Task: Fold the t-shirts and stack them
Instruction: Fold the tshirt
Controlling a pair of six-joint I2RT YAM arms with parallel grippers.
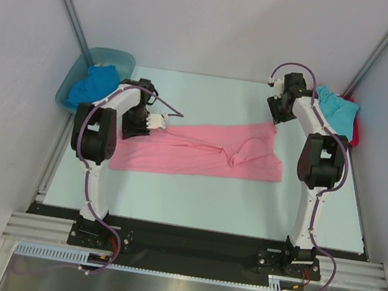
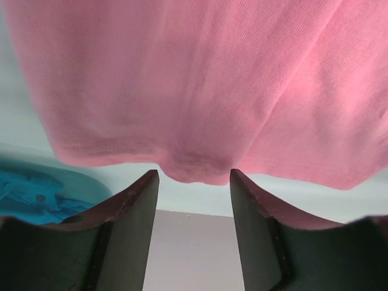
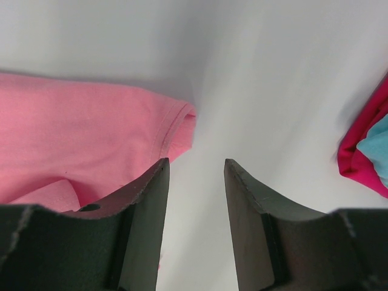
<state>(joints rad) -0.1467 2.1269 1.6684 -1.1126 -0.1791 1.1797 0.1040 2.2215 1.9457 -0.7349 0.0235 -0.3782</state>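
Observation:
A pink t-shirt [image 1: 200, 154] lies spread and partly folded across the middle of the table. My left gripper [image 1: 160, 121] hovers at its upper left edge. In the left wrist view that gripper [image 2: 194, 176] is open, with the pink hem [image 2: 194, 173] bunched just past the tips and nothing between them. My right gripper [image 1: 279, 114] is at the shirt's upper right corner. In the right wrist view it [image 3: 196, 162] stands open over bare table, with the pink sleeve [image 3: 91, 139] beside its left finger. A royal blue t-shirt [image 1: 90, 86] fills the tub. A turquoise t-shirt [image 1: 335, 109] rests on a red one [image 1: 355, 132].
The blue-green translucent tub [image 1: 113, 53] sits at the back left corner against the wall, also seen in the left wrist view [image 2: 91, 182]. The turquoise and red pile is at the back right, near the right arm. Walls close in the table on three sides.

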